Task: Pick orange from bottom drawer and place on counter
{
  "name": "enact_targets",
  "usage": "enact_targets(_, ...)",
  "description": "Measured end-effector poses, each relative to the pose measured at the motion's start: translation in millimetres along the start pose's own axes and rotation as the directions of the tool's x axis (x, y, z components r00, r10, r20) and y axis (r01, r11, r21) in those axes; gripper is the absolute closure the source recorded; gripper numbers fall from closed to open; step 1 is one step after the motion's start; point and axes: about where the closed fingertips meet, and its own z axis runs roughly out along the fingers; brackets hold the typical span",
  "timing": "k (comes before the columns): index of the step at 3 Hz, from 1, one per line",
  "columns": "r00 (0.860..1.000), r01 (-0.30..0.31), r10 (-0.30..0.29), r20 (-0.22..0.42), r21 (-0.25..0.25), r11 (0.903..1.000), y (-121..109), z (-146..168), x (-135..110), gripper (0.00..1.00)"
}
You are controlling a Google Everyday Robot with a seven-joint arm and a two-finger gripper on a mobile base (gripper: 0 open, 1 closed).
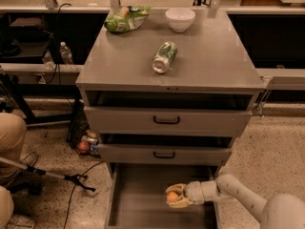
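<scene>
The orange (172, 196) is a small round fruit held between the fingers of my gripper (174, 196). The gripper is shut on it over the right part of the open bottom drawer (138, 199), a wide grey tray with a flat floor. My pale arm (238, 197) reaches in from the lower right. The counter (205, 61) is the flat grey cabinet top above the two drawers with black handles.
On the counter lie a green can (164, 57) on its side, a white bowl (180, 19) and a green chip bag (127, 18). A small dark-red round object (83, 147) and cables lie on the floor at the left. A person's legs (10, 142) are at the left edge.
</scene>
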Motion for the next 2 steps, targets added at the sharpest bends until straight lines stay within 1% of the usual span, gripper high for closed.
enact_targets(1,1.000,0.000,0.000,0.000,0.000,1.0000,0,0,0,1.00)
enact_targets(2,0.999,0.052,-0.052,0.013,-0.022,0.9984,14,1,-29,1.00)
